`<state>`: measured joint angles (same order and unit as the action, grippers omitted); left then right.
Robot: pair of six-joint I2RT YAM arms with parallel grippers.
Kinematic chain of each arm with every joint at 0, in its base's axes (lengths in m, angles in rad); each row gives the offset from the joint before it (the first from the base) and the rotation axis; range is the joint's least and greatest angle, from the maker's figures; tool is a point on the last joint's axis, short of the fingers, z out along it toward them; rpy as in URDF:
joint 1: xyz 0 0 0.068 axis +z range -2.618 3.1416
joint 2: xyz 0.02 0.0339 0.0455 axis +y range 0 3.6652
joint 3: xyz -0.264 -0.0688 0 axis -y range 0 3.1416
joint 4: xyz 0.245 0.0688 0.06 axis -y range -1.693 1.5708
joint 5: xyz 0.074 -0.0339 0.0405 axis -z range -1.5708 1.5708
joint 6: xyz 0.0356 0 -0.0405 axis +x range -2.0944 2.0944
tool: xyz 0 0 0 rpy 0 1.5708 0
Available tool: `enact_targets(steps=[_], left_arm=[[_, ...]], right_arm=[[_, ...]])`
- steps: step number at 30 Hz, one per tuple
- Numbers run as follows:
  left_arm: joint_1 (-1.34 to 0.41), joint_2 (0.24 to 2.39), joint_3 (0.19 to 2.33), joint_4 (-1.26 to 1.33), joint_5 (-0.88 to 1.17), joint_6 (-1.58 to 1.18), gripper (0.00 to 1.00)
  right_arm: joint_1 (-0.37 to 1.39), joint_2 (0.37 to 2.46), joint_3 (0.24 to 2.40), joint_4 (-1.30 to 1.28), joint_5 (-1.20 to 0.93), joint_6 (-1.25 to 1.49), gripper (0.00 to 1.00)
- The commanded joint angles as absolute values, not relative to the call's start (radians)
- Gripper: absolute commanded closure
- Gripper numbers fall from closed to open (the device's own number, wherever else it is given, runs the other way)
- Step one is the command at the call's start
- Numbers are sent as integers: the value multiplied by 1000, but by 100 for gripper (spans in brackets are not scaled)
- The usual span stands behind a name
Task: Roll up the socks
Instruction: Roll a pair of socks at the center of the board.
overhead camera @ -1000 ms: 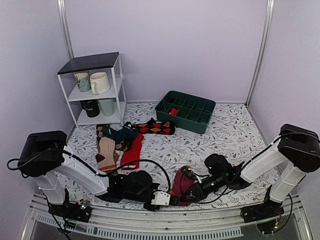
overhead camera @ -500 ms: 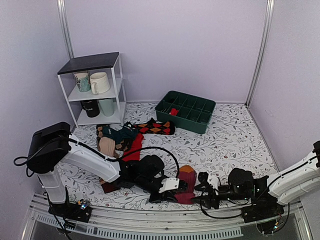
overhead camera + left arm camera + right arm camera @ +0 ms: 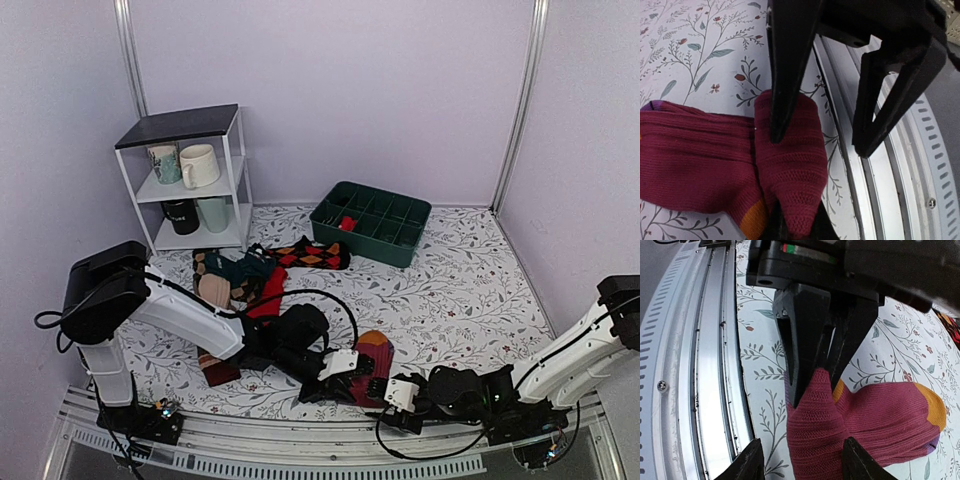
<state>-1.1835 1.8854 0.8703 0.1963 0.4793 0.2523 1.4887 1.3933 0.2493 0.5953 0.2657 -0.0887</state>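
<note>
The maroon socks (image 3: 372, 358) with orange toe patches lie bunched near the table's front edge. My left gripper (image 3: 350, 367) is shut on their folded maroon end (image 3: 790, 170), which is pinched between its black fingers low in the left wrist view (image 3: 797, 227). My right gripper (image 3: 400, 390) is open just right of the bundle, by the rail. In the right wrist view its fingers (image 3: 752, 462) stand wide apart, with the maroon knit (image 3: 815, 440) lying between them and apart from the left finger. The other gripper's closed fingers (image 3: 812, 340) hold the peak of the fold.
A pile of other socks (image 3: 240, 272) lies behind the left arm: red (image 3: 265, 300), argyle (image 3: 310, 253), tan (image 3: 212, 295). A green compartment bin (image 3: 372, 222) stands at the back. A white shelf with mugs (image 3: 190, 180) is at the back left. A metal rail (image 3: 300, 452) runs along the front edge.
My right gripper opened wider and is now closing on the maroon socks. My left gripper stayed in place with the bundle in its grip.
</note>
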Motion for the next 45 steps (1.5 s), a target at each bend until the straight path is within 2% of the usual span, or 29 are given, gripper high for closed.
enact_targets(steps=[1, 7, 13, 15, 18, 19, 21, 22, 23, 24, 28, 30, 33, 35, 37, 40, 45], left_arm=[[-1177, 1956, 820, 10, 445, 234, 100], [-1177, 1956, 816, 14, 446, 237, 100], [-1177, 1954, 809, 32, 439, 233, 100], [-1177, 1949, 806, 47, 436, 232, 100], [-1175, 1933, 802, 73, 423, 231, 100], [-1175, 1925, 801, 84, 415, 232, 99], [-1175, 1899, 796, 116, 381, 232, 92], [-1175, 1878, 791, 135, 355, 230, 86], [-1175, 1855, 784, 158, 322, 228, 71], [-1174, 1829, 766, 185, 288, 229, 66], [-1177, 1703, 666, 348, 177, 244, 66], [-1180, 1639, 595, 438, 191, 296, 66], [-1219, 1549, 479, 617, 175, 411, 57], [-1239, 1522, 436, 720, 162, 476, 55], [-1242, 1528, 446, 751, 184, 515, 53], [-1246, 1595, 504, 713, 222, 574, 45], [-1248, 1691, 564, 695, 294, 612, 44]], right_arm=[[1507, 1430, 274, 532, 365, -37, 46], [1516, 1490, 297, 490, 419, 35, 47], [1529, 1569, 323, 422, 434, 165, 52], [1530, 1589, 328, 406, 412, 214, 59], [1529, 1612, 343, 360, 401, 266, 86], [1530, 1616, 344, 348, 396, 292, 91], [1530, 1618, 337, 335, 380, 326, 94], [1529, 1615, 334, 332, 370, 349, 95], [1529, 1611, 332, 331, 358, 359, 95], [1529, 1605, 328, 332, 349, 372, 95], [1527, 1575, 306, 345, 308, 407, 95], [1500, 1559, 301, 350, 246, 410, 95], [1433, 1530, 289, 359, 86, 429, 95], [1392, 1512, 282, 362, -7, 455, 95], [1356, 1503, 275, 365, -106, 476, 94], [1299, 1502, 266, 378, -243, 496, 94], [1241, 1531, 274, 392, -345, 503, 94]])
